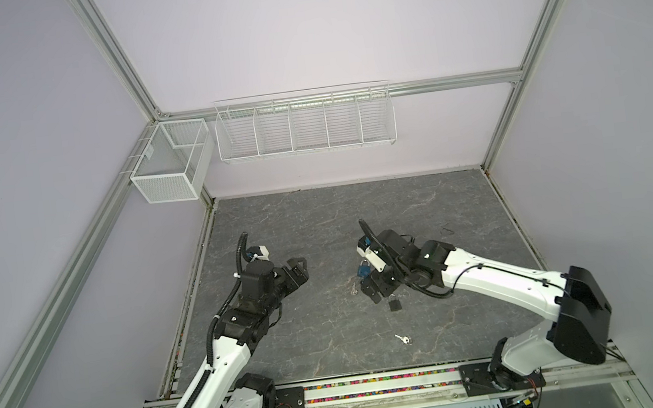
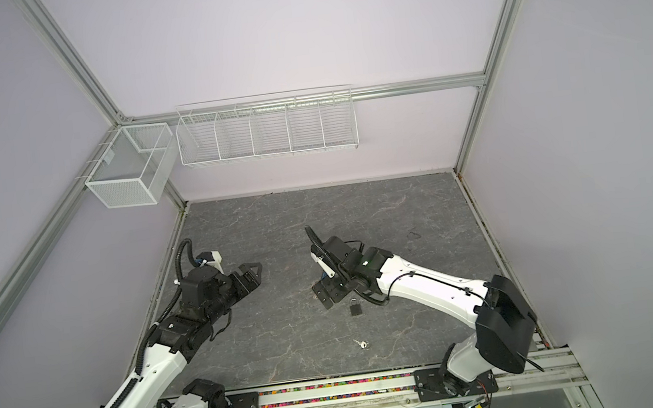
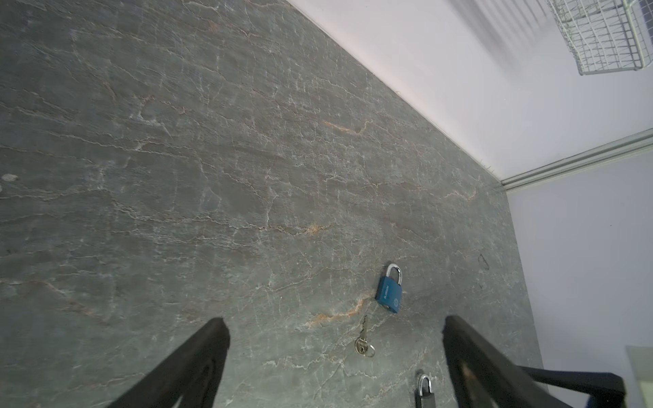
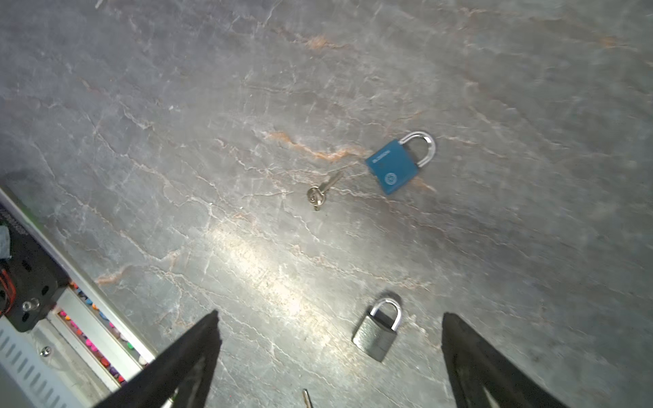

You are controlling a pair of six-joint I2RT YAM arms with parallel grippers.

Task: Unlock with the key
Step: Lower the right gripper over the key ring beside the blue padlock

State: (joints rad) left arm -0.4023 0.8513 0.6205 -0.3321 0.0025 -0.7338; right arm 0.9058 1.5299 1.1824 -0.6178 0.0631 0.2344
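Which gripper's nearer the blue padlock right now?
Right. The right gripper hangs close beside the blue padlock; the left gripper is well off to the padlock's left in a top view, with a clear gap between.

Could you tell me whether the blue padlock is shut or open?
Shut: both shackle legs enter the body of the blue padlock; the nearest key lies apart, not inserted.

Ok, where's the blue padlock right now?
The blue padlock lies flat near the table's middle, beside the right arm's wrist in a top view, a key just off its base, the grey padlock nearer the front.
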